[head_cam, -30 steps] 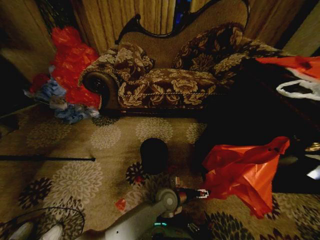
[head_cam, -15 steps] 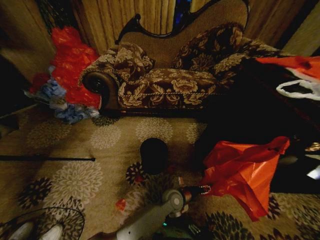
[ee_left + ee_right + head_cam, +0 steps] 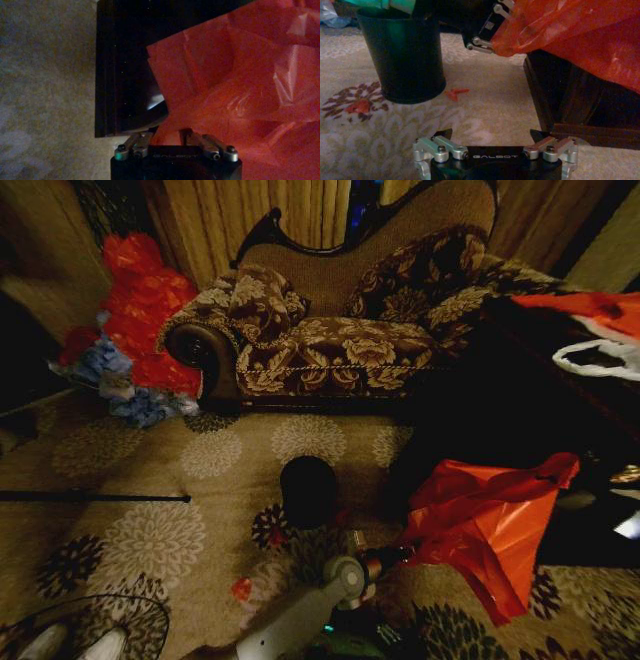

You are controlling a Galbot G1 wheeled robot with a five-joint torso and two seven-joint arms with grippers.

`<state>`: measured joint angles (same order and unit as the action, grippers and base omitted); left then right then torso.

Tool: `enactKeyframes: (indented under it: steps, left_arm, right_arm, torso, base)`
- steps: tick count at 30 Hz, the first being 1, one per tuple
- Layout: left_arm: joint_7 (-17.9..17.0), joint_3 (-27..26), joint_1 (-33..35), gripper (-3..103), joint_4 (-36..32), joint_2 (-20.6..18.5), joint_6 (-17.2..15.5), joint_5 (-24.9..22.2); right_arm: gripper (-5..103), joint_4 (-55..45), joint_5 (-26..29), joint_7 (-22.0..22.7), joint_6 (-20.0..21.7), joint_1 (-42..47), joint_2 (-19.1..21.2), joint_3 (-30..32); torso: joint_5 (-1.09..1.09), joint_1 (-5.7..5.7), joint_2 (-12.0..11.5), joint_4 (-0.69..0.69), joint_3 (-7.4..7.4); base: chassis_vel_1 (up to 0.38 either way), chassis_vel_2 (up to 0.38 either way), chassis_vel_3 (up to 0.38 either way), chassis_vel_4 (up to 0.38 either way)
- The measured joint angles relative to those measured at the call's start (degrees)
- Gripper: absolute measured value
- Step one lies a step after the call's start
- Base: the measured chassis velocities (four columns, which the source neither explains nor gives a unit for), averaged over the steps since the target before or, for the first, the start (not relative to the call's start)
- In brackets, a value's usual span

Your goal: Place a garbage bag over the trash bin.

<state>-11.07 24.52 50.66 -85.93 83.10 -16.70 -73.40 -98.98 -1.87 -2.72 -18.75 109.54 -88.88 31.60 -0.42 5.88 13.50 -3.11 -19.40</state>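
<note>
The trash bin [image 3: 307, 491] is a small black cylinder standing upright on the patterned carpet in front of the sofa; it shows closer in the right wrist view [image 3: 402, 56]. To its right hangs the garbage bag [image 3: 490, 520], a thin shiny red film, also seen at close range [image 3: 240, 93] [image 3: 570, 26]. My left gripper [image 3: 405, 555] [image 3: 167, 135] [image 3: 482, 37] is closing on the bag's lower left edge, right of the bin and clear of it. The bag's far corner reaches up to the dark table. My right gripper [image 3: 490, 133] is open and empty, low over the carpet, facing the bin.
A dark table [image 3: 520, 420] stands right of the bin, with an orange-red sheet [image 3: 590, 310] and a white bag [image 3: 600, 360] on it. A floral sofa [image 3: 340, 340] is behind, beside a heap of red and blue bags [image 3: 135, 330]. A thin black rod [image 3: 95, 497] lies left.
My left arm has shifted slightly right and is closing on the bag. The bag's lower tip has swung a little left. The bin has not moved.
</note>
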Motion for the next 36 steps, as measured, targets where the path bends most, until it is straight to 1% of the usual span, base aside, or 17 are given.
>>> enactKeyframes:
  steps: [4, 7, 9, 10, 12, 13, 14, 16, 20, 21, 23, 24, 28, 29, 30, 32, 36]
  left_arm:
    - [0.47, -0.24, 0.01, 20, -0.1, 0.0, 0.02, 0.21]
    - [1.19, -0.7, -0.06, 9, -0.94, -0.65, -0.03, 1.52]
    - [1.18, -1.01, -0.05, 9, -1.71, -1.21, -0.08, 2.14]
    - [0.75, -1.5, 0.0, 2, -3.22, -2.48, -0.22, 3.33]
    - [0.33, -2.25, 0.04, 1, -4.99, -4.19, -0.3, 4.98]
    - [-0.14, -3.9, -0.08, 1, -6.89, -6.24, -0.31, 6.88]
    - [-0.14, -3.9, -0.08, 1, -6.89, -6.24, -0.31, 6.88]
    - [-1.81, -8.57, -1.15, 0, -10.17, -9.61, -0.3, 7.97]
    - [-2.54, -12.17, -1.96, 0, -12.29, -11.72, -0.27, 7.84]
    - [-2.74, -15.97, -2.62, 0, -15.14, -14.48, -0.28, 7.59]
    - [-2.69, -19.57, -2.61, 0, -18.23, -18.01, -0.4, 7.33]
    - [-2.69, -19.57, -2.61, 0, -18.23, -18.01, -0.4, 7.33]
    - [-2.05, -26.09, 0.62, 0, -24.29, -27.37, -1.47, 6.22]
    - [-2.05, -26.09, 0.62, 0, -24.29, -27.37, -1.47, 6.22]
    - [-1.91, -27.74, 1.96, 0, -25.71, -29.74, -1.67, 6.14]
    - [-1.91, -29.91, 4.14, 0, -27.33, -32.88, -1.66, 6.22]
    - [-1.96, -31.61, 5.7, 0, -28.04, -35.47, -1.09, 7.22]
  right_arm:
    - [100, -0.04, -0.03, 0.06, 0.1, -0.05, 0.07, 0.01]
    - [100, -0.04, -0.17, 0.09, 0.17, -0.27, 0.17, 0.04]
    - [100, -0.05, -0.18, 0.09, 0.24, -0.32, 0.17, 0.05]
    - [100, -0.18, -0.19, 0.09, 0.39, -0.43, 0.18, 0.04]
    - [100, -0.38, -0.19, 0.08, 0.52, -0.63, 0.27, 0.04]
    - [100, -0.54, -0.19, 0.03, 0.62, -0.95, 0.42, 0.01]
    - [100, -0.54, -0.19, 0.03, 0.62, -0.95, 0.42, 0.01]
    - [100, -0.94, -0.17, -0.14, 0.8, -1.44, 0.64, -0.16]
    - [100, -1.2, -0.15, -0.28, 0.97, -1.64, 0.77, -0.26]
    - [100, -1.44, -0.15, -0.47, 1.01, -1.93, 0.99, -0.48]
    - [100, -1.64, -0.17, -0.72, 1.04, -2.1, 1.22, -0.63]
    - [100, -1.64, -0.17, -0.72, 1.04, -2.1, 1.22, -0.63]
    - [100, -1.76, -0.09, -1.09, 1.08, -2.46, 1.81, -0.79]
    - [100, -1.76, -0.09, -1.09, 1.08, -2.46, 1.81, -0.79]
    - [100, -1.89, -0.01, -1.18, 1.08, -2.57, 1.94, -0.82]
    - [100, -2.43, 0.12, -1.28, 1.12, -2.66, 2.18, -0.85]
    - [100, -4.79, 0.31, -1.27, 0.97, -2.54, 2.24, -0.73]
  torso:
    - [0.0, 0.0, 0.0, 0.0, 0.0]
    - [-0.01, 0.0, 0.0, -0.01, 0.0]
    - [-0.01, 0.0, 0.0, -0.01, 0.0]
    - [-0.01, 0.0, 0.0, -0.01, 0.0]
    - [-0.01, 0.0, 0.0, 0.0, 0.0]
    - [-0.02, 0.0, 0.0, 0.0, 0.0]
    - [-0.02, 0.0, 0.0, 0.0, 0.0]
    - [-0.02, 0.0, 0.0, 0.0, 0.0]
    - [-0.01, 0.0, 0.0, 0.0, 0.0]
    - [-0.03, 0.01, 0.0, -0.01, 0.0]
    - [-0.02, 0.01, 0.0, -0.02, 0.0]
    - [-0.02, 0.01, 0.0, -0.02, 0.0]
    - [-0.02, 0.01, 0.0, 0.01, -0.01]
    - [-0.02, 0.01, 0.0, 0.01, -0.01]
    - [0.02, 0.0, 0.0, 0.01, 0.0]
    - [-0.04, 0.0, 0.0, 0.01, 0.0]
    - [-0.02, 0.0, 0.0, 0.0, 0.0]
  base:
    - [0.0, 0.0, 0.0, 0.0]
    - [0.0, 0.0, 0.0, 0.0]
    - [0.0, 0.0, 0.0, 0.0]
    - [0.0, 0.0, 0.0, 0.0]
    - [0.0, 0.0, 0.0, 0.0]
    - [0.0, 0.0, 0.0, 0.0]
    - [0.0, 0.0, 0.0, 0.0]
    - [0.0, 0.0, 0.0, 0.0]
    - [0.0, 0.0, 0.0, 0.0]
    - [0.0, 0.0, 0.0, 0.0]
    - [0.0, 0.0, 0.0, 0.0]
    - [0.0, 0.0, 0.0, 0.0]
    - [0.0, 0.0, 0.0, 0.0]
    - [0.0, 0.0, 0.0, 0.0]
    - [0.0, 0.0, 0.0, 0.0]
    - [0.0, 0.0, 0.0, 0.0]
    - [0.0, 0.0, 0.0, 0.0]
